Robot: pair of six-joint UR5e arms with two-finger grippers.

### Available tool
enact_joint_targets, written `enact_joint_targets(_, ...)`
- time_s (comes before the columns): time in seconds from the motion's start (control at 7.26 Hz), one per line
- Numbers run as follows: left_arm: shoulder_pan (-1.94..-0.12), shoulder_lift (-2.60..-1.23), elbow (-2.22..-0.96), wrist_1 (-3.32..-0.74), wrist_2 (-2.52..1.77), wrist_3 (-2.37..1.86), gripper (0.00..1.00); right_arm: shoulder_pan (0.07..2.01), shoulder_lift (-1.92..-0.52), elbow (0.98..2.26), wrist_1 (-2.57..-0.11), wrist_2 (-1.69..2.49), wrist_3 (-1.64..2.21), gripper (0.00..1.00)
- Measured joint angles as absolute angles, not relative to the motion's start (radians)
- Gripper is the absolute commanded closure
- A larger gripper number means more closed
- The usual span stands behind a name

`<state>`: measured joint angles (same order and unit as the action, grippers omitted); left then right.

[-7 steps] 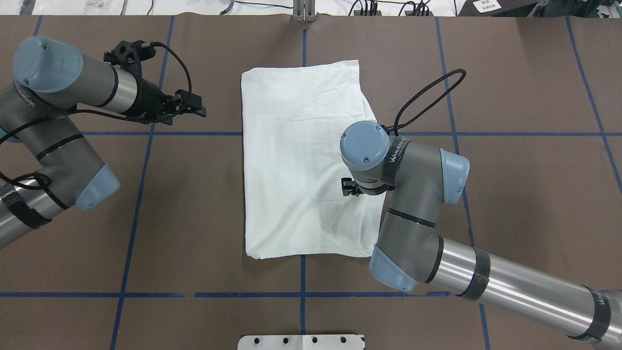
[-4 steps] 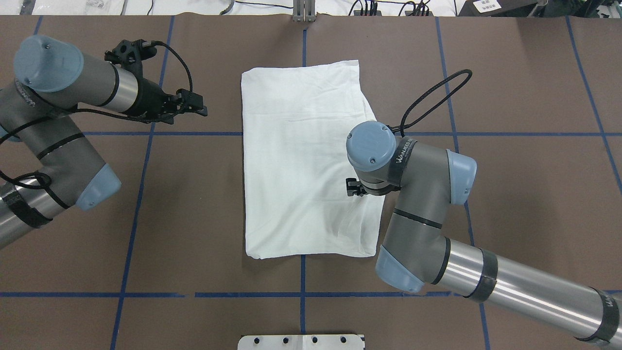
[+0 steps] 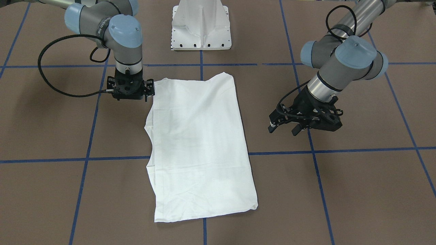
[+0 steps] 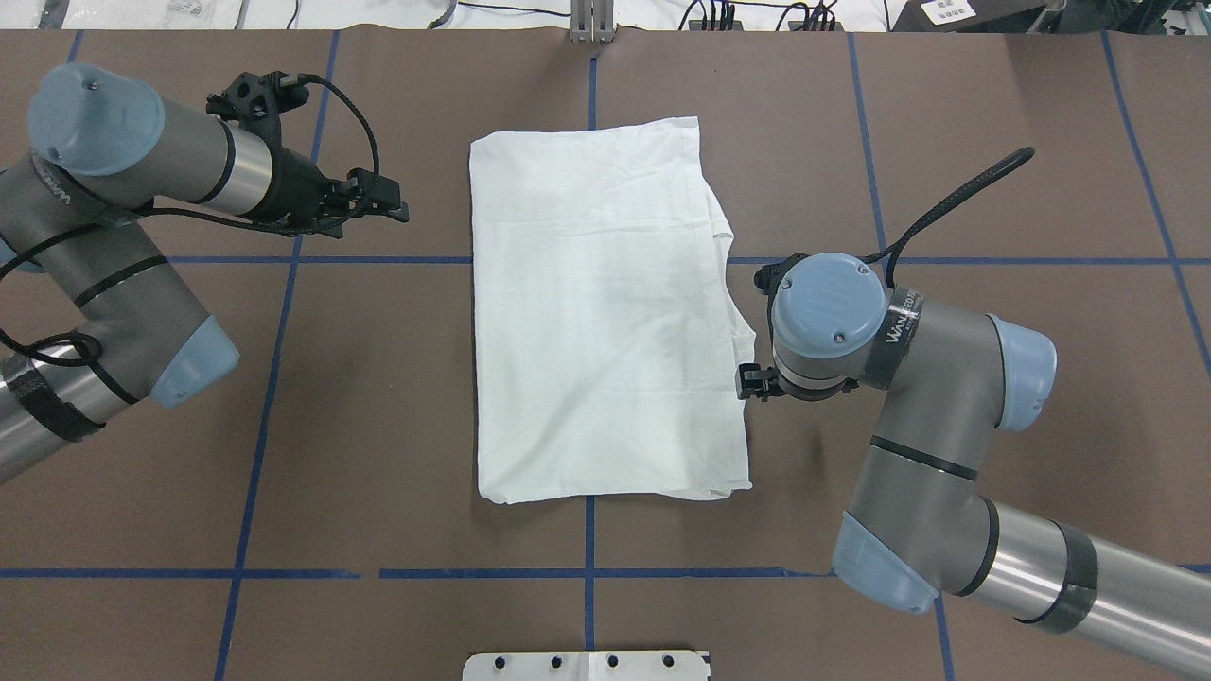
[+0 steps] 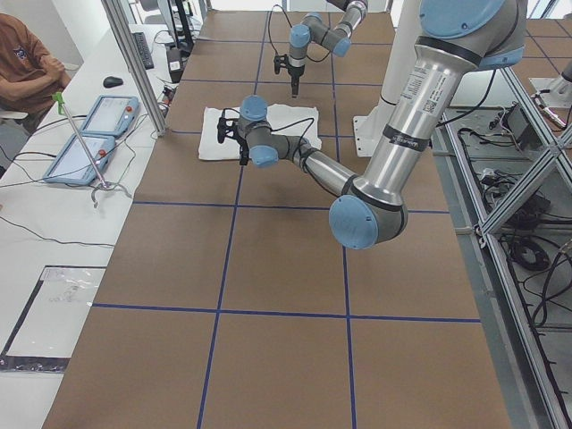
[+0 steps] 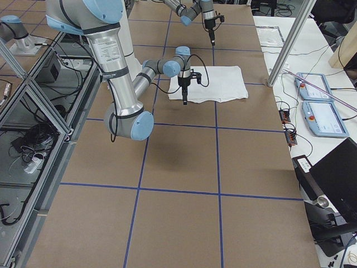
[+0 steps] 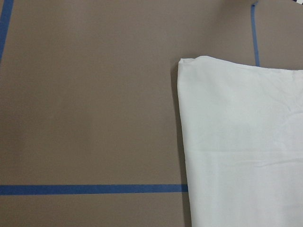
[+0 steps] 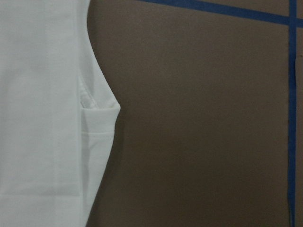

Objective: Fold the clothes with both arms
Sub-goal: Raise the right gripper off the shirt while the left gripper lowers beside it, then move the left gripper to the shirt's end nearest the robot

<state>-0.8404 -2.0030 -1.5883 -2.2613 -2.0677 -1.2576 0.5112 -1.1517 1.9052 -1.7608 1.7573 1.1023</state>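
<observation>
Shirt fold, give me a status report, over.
Left hand open, clear of shirt. Right hand beside shirt's edge, open. Shirt flat, folded to a rectangle. Nothing on top of it.

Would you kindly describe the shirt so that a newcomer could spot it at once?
Start at the brown table gridded with blue tape. At its centre lies the T-shirt, folded into a flat white rectangle. Unlike the white pedestal base nearby, it is soft, wrinkled cloth.

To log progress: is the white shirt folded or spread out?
Folded. The shirt lies as a rectangle, a sleeve end sticking out, layered edges along one side.
</observation>
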Motion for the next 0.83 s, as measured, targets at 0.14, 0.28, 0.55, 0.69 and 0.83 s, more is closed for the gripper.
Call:
enact_joint_targets(0.14,-0.826,-1.997,-1.607,-2.259,-2.068,-1.301,0.0,0.514,-1.159,1.959,-1.76,1.76,1.105,0.0)
enact_joint_targets(0.28,-0.784,-1.985,-1.64,-2.254,-2.065,-1.391,0.0,0.522,-1.166,2.009,-1.758,1.763,1.109,0.0)
enact_joint_targets(0.55,-0.632,-1.954,-1.721,-2.223,-2.012,-1.624,0.0,0.543,-1.168,2.068,-1.753,1.769,1.138,0.0)
enact_joint_targets(0.69,-0.547,-1.951,-1.752,-2.173,-1.956,-1.718,0.0,0.547,-1.168,2.086,-1.741,1.774,1.178,0.0)
enact_joint_targets(0.83,-0.476,-1.951,-1.78,-2.125,-1.911,-1.801,0.01,0.549,-1.168,2.094,-1.724,1.781,1.203,0.0)
